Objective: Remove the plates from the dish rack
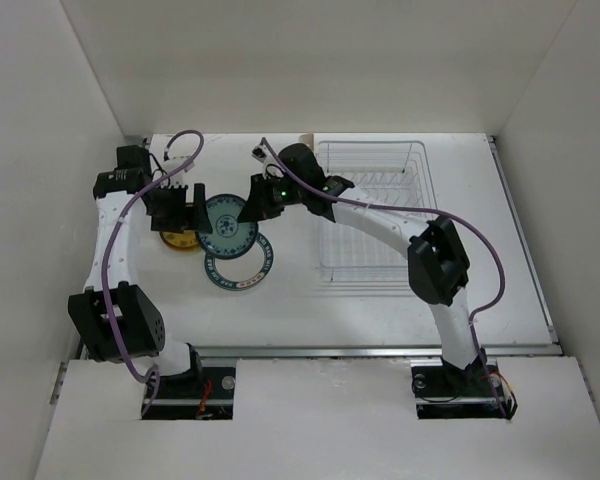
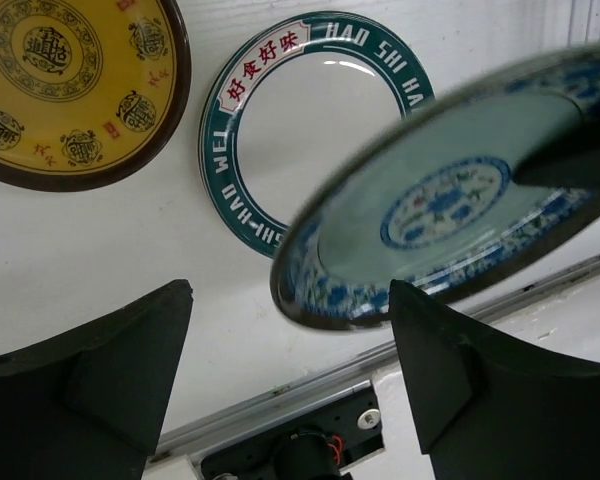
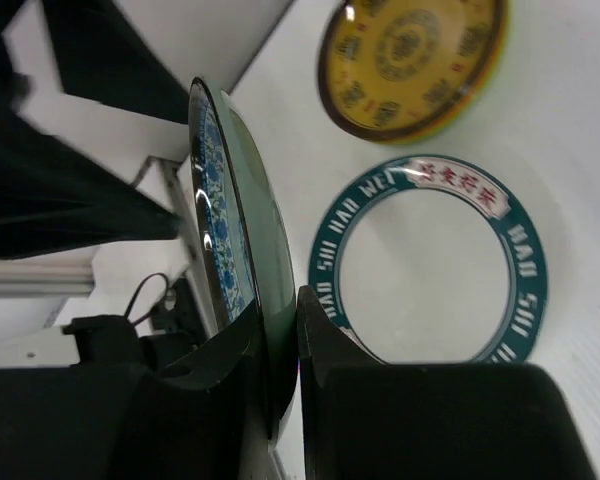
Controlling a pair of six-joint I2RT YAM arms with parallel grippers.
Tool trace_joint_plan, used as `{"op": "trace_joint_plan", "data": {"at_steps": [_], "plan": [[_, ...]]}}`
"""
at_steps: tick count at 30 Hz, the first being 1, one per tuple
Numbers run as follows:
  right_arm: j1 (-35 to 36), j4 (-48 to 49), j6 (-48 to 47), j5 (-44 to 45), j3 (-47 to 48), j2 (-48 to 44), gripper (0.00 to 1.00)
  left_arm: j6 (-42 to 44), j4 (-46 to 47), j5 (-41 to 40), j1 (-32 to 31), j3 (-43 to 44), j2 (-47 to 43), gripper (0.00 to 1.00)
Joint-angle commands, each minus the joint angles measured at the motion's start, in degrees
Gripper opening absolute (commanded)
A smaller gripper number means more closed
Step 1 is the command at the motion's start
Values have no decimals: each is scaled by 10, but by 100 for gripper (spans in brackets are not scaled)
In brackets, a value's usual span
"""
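My right gripper [image 1: 248, 210] is shut on the rim of a pale green plate with a blue pattern [image 1: 228, 227], holding it above the table left of the dish rack [image 1: 372, 212]. In the right wrist view the plate [image 3: 242, 260] stands edge-on between the fingers. My left gripper [image 1: 180, 210] is open, just left of this plate, its fingers either side of the plate's near edge [image 2: 430, 215]. A teal-rimmed white plate [image 1: 240, 265] and a brown-yellow patterned plate [image 1: 177, 240] lie flat on the table. The rack looks empty.
The white wire rack stands at the table's right half. White walls close in the table at left, right and back. A small tan object [image 1: 304, 140] sits at the back edge just left of the rack.
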Motion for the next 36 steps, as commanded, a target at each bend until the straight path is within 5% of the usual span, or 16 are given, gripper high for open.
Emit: {"op": "trace_joint_plan", "data": {"at_steps": [1,8,14,18,19,21,25,27,32,36], "plan": [[7,115,26,-85,-15,-22,0,3,26,-2,-1,-15,-4,77],[19,154,51,-112,-20,-16,0,1,31,35,-1,-10,2,48],[19,155,57,-112,-20,-16,0,18,-9,83,-1,7,7,0],[19,139,57,-98,-20,-16,3,16,-36,90,6,30,7,0],[19,120,50,-88,-20,-16,24,6,-36,80,16,36,7,0],[19,101,42,-68,-14,-16,51,-23,-26,43,33,45,7,0],[12,76,42,-20,-3,-16,81,-102,33,6,86,45,12,0],[6,37,42,20,16,-21,88,-132,38,24,121,45,30,0],[-15,-44,55,182,35,-40,90,-184,98,3,161,31,76,0],[-15,-52,50,218,-8,-96,90,-204,98,-11,169,57,135,0]]}}
